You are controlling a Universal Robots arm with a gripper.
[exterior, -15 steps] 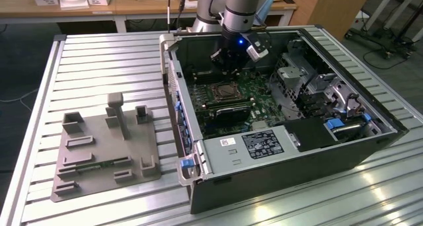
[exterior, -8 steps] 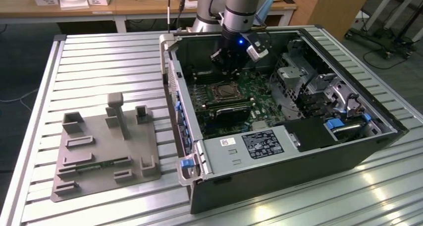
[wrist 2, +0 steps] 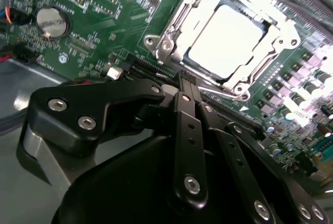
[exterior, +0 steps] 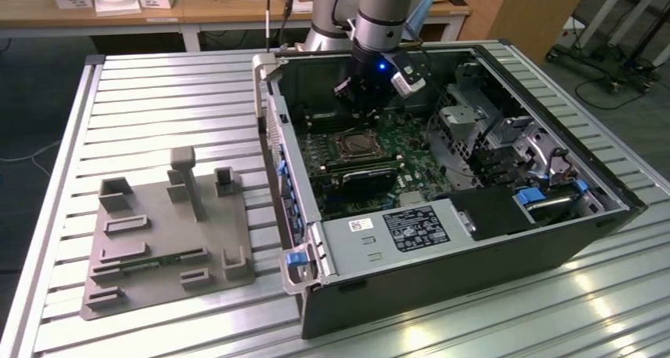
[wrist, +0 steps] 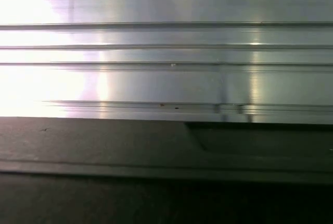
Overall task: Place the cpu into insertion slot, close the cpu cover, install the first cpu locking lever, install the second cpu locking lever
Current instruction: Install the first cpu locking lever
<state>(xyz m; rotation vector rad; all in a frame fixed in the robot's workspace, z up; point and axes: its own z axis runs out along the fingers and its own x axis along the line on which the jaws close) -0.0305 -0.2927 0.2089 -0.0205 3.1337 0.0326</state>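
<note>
The cpu [wrist 2: 229, 39], a pale silver square, lies in the insertion slot [wrist 2: 237, 86] on the green motherboard. The cpu cover [wrist 2: 179, 18], a silver metal frame, lies flat around it with the chip showing through its window. In the exterior view the insertion slot [exterior: 354, 145] sits mid-board inside the open computer case. My gripper [exterior: 363, 116] hangs just above the board, on the far side of the slot. In the second wrist view my gripper [wrist 2: 185, 81] has its black fingers drawn together, nothing between them, tips a short way off the socket's corner. I cannot make out the locking levers.
The open case [exterior: 314, 256] stands on a ribbed aluminium table [wrist: 166, 42]. A grey fixture plate [exterior: 157, 232] with upright blocks lies at the exterior view's left. Inside the case are a black card [exterior: 362, 181], drive cages [exterior: 471, 122] and a power supply [exterior: 419, 228]. A coin battery [wrist 2: 52, 21] sits on the board.
</note>
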